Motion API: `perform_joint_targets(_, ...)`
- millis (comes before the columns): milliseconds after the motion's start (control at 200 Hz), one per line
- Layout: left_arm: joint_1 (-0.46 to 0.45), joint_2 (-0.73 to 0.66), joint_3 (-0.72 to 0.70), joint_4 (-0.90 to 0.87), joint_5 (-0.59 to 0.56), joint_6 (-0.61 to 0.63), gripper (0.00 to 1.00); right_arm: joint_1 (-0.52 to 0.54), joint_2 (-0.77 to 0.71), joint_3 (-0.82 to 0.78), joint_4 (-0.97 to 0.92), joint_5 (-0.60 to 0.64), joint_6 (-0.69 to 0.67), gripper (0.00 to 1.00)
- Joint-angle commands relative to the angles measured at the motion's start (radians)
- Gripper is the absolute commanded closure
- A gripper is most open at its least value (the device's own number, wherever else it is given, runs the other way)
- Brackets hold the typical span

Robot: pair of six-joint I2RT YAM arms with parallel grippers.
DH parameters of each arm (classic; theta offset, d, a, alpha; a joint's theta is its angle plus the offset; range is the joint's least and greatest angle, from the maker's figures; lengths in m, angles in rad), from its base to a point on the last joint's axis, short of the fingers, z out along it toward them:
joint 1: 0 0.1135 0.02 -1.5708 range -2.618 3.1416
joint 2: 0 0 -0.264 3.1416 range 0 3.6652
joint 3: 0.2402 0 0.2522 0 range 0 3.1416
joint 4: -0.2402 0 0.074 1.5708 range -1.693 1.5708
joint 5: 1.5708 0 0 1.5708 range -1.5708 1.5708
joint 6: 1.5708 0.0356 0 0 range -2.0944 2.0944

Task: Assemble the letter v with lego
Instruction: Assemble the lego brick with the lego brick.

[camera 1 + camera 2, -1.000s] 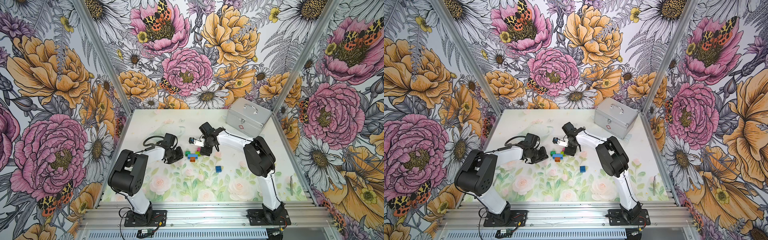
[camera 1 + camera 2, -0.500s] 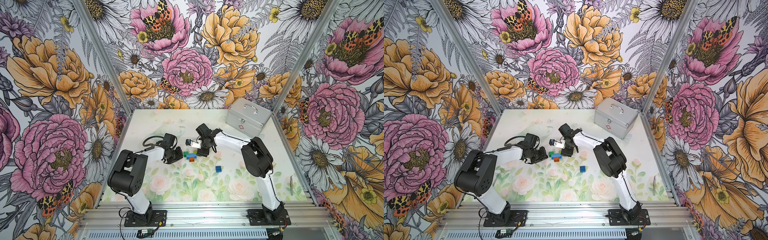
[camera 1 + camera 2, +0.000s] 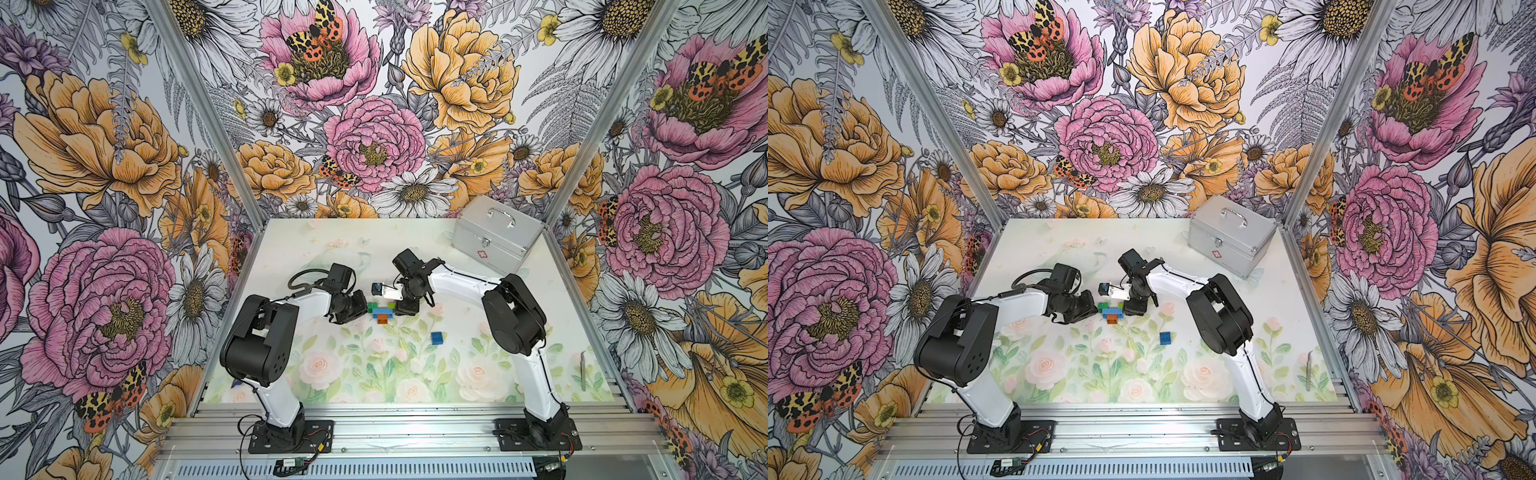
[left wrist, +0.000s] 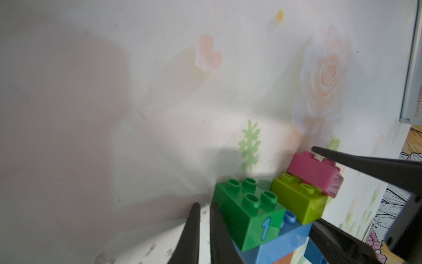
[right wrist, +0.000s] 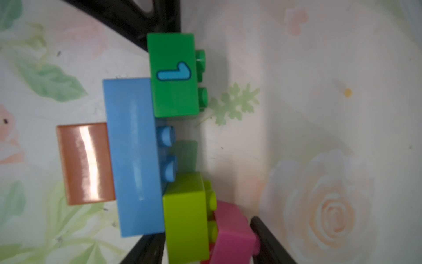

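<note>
Floral wallpaper closes in a tabletop covered by a pale rose-printed mat (image 3: 299, 245). A silver metal case (image 3: 496, 232) with a handle stands at the back corner on the right arm's side.

Near the middle of the mat the small multicoloured brick V shape (image 3: 381, 311) lies flat on its side, between the two arms' tips. An orange squarish brick (image 5: 85, 163) forms its point, and the longer light blue bar (image 5: 134, 157) is joined to it. On the bar's studs, a dark green squarish brick (image 5: 173, 75) printed with a "1" sits at one end and a lime squarish brick (image 5: 185, 217) at the other, with two bare studs between them. A pink squarish brick (image 5: 233, 233) sits tilted on the lime one and is not pressed fully home.

The left gripper (image 4: 204, 205) is narrowed to a slit and holds nothing. Its tips rest on the mat just beside the dark green brick.

The right gripper (image 5: 206, 230) stands partly closed around the pink and lime pair. One of its fingers (image 5: 267, 237) lies against the pink brick's studs, and the other is by the lime brick's base. Whether it truly clamps them cannot be told.

A dark blue squarish brick (image 3: 436, 337) lies alone on the mat, apart from the V, nearer the front and toward the right arm.
</note>
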Motion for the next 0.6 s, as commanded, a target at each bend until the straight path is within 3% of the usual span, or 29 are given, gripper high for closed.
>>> perform_joint_targets(0, -0.006, 0.022, 0.025, -0.003, 0.011, 0.021, 0.88, 0.010, -0.012, -0.014, -0.017, -0.021, -0.015, 0.41)
perform_joint_targets(590, 0.005, 0.025, 0.026, -0.003, 0.012, 0.023, 0.86, 0.013, 0.001, 0.001, -0.015, -0.020, 0.010, 0.47)
